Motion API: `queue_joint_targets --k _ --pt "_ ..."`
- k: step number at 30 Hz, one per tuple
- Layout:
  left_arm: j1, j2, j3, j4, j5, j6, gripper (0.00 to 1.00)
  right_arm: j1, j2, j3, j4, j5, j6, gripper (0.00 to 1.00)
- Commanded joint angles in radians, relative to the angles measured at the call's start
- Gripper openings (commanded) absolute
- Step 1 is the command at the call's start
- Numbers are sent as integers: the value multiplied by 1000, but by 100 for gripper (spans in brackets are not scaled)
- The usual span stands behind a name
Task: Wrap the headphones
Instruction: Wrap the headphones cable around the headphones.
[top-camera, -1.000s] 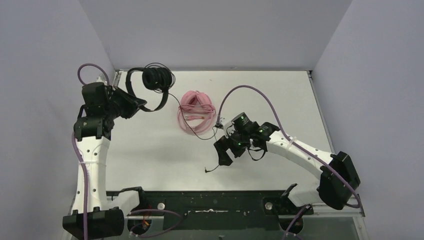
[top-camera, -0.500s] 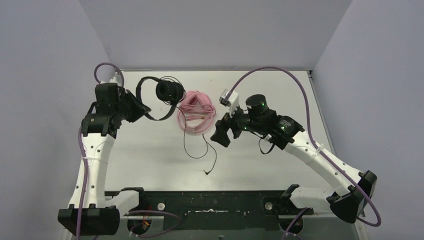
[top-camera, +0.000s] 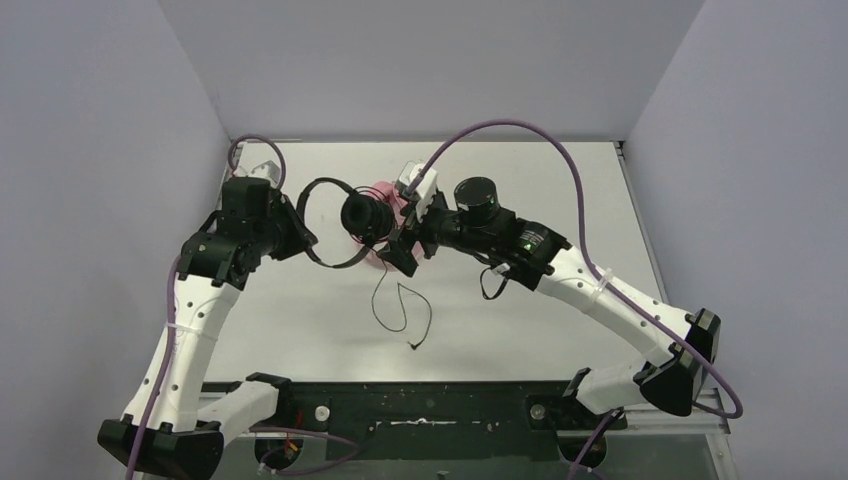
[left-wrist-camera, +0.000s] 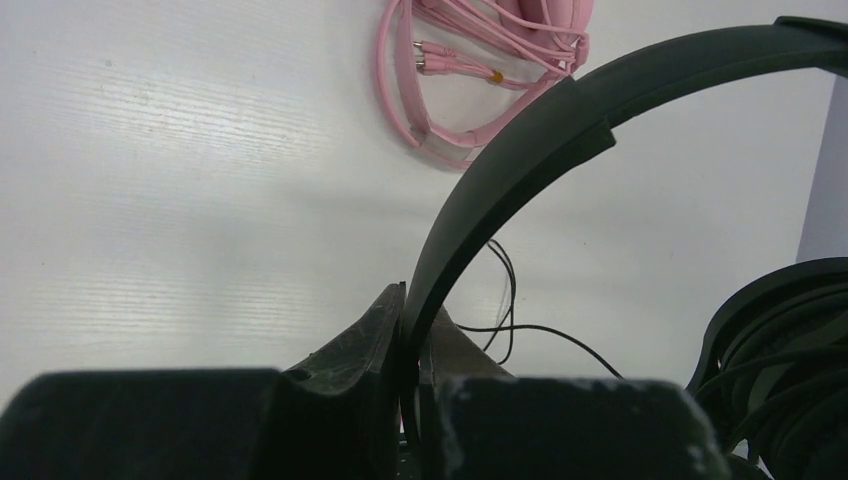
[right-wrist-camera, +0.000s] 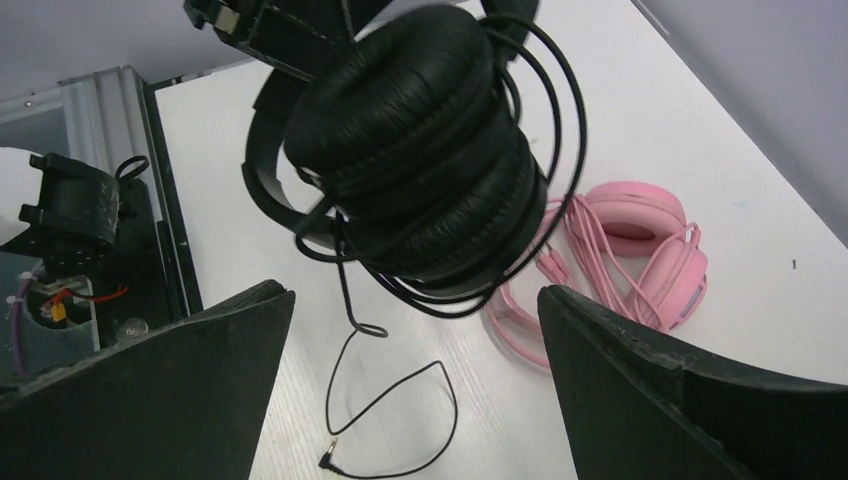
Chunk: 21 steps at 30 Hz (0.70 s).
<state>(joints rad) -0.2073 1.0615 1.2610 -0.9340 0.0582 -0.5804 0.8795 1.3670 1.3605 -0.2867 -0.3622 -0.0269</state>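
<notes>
Hanging above the middle of the counter (top-camera: 560, 190), the black headset (top-camera: 362, 215) is being held up by the left pincer (left-wrist-camera: 412, 330), whose jaws are squeezing narrowly on the thin headband. The band is arcing from that grip rightward to the two ear cups, which are sitting pressed together with turns of black cable lying around them. The right pincer (top-camera: 402, 240) is standing wide open and holding nothing, just to the right of the cups and pointing left at them, so in its wrist view the cups are sitting above the gap between its fingers. A loose cable tail (top-camera: 395, 310) is dropping from the cups to the counter and curling nearward, ending in the plug (top-camera: 413, 346). That tail is lying below and nearer than the right pincer, the closer and free one, which is probably facing a leftward reach to the ear cups. The pink headset (right-wrist-camera: 640, 250) is lying on the counter just beyond, with its cable gathered beside it.
</notes>
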Motion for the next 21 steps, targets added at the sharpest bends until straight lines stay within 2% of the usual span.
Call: queue_joint_targets --k 1,10,14,18,21 --pt "-28 -21 18 26 -33 20 0 44 2 65 70 63 -81 100" --pt "-121 -30 24 -1 -100 41 0 46 33 76 127 92 -65 100" --pt "-149 -44 14 7 -96 51 0 43 42 73 150 104 -54 96" --pt "-155 -68 -24 55 -36 87 0 21 34 48 205 135 10 79" --pt "-158 -84 -54 86 24 148 0 -26 26 48 222 90 65 70"
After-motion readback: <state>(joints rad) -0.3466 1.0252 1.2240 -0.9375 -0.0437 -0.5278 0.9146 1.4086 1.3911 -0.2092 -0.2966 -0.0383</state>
